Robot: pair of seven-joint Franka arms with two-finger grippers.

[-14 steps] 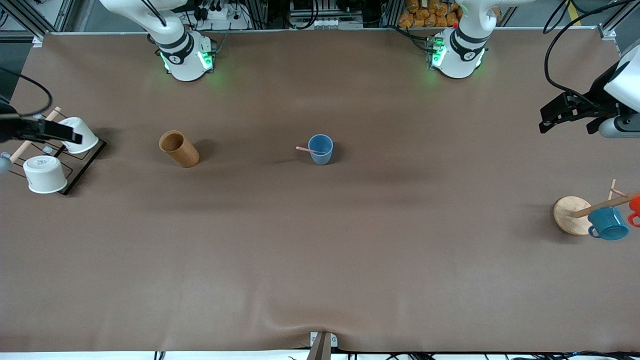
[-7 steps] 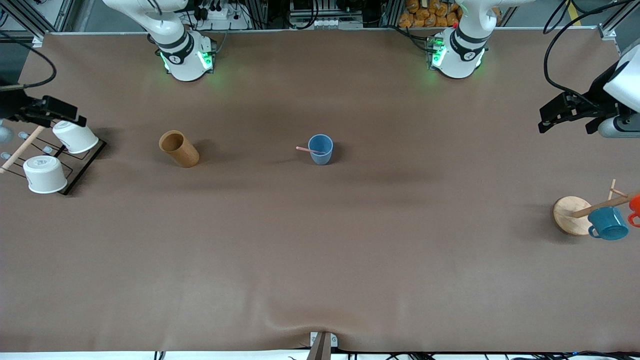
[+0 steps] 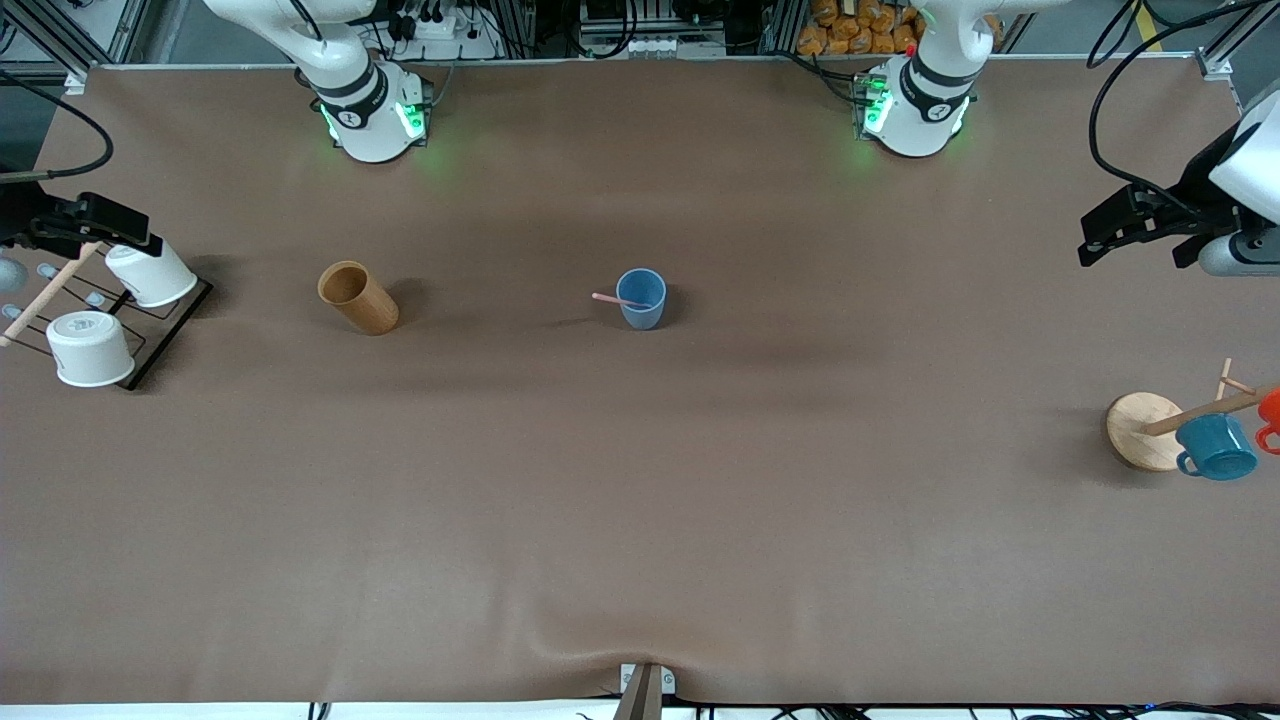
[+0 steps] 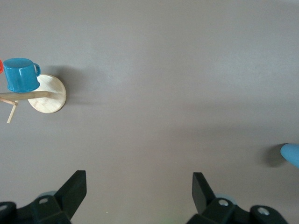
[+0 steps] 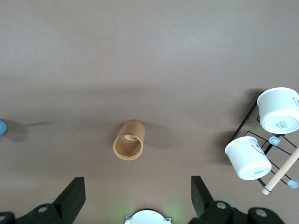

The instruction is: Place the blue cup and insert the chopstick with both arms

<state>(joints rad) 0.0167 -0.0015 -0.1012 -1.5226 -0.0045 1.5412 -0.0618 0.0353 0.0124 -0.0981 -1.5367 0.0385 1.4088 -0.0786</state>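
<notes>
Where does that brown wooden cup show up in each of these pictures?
Front view: the wooden cup stands on the table, toward the right arm's end from the blue cup.
Left wrist view: not in it; only an edge of the blue cup shows.
Right wrist view: the wooden cup sits mid-picture, seen from above.
Shared landmark: the blue cup, a sliver in the right wrist view.

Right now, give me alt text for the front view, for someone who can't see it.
A blue cup stands mid-table with a chopstick in it, a wooden cup beside it. The left gripper and right gripper wait open at the table's ends.
</notes>
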